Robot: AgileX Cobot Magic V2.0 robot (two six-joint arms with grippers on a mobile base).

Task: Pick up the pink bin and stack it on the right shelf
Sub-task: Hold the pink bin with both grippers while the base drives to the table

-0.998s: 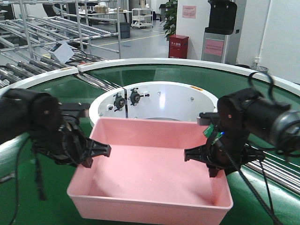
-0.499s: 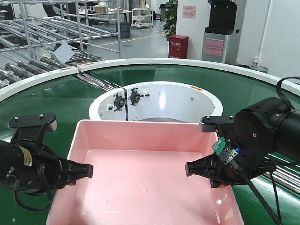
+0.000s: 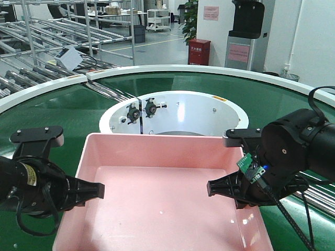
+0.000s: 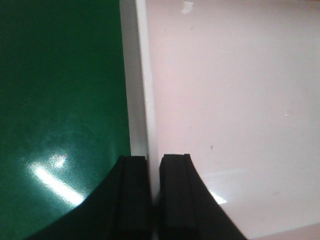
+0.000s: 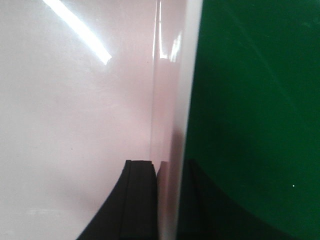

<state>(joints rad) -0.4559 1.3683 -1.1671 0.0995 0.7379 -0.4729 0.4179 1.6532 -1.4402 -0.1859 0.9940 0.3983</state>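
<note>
Exterior front-facing view showed the pink bin [image 3: 162, 193] low in front of the robot, over the green conveyor belt [image 3: 209, 86] and just before the white drum [image 3: 199, 112] at its centre. The left tool [image 3: 94, 191] was clenched on the bin's left wall and the right tool [image 3: 214, 187] on its right wall. Both wrist views confirmed this, each with one finger inside the wall and one outside, under the rim. Whether the bin's base was clear of the belt could not be told. The right shelf was not in view.

The step in hand looked to be the two-armed carry towards that shelf. Doing it well would call for both arms to move as one at a constant spacing. Drawing apart could pull the thin sloping walls out of the pinch, and closing in could bow them. The bin should be carried level, since a tilt would load one grip more than the other. The turn to the right would best be slow, as the wide tub could swing against the drum.
</note>
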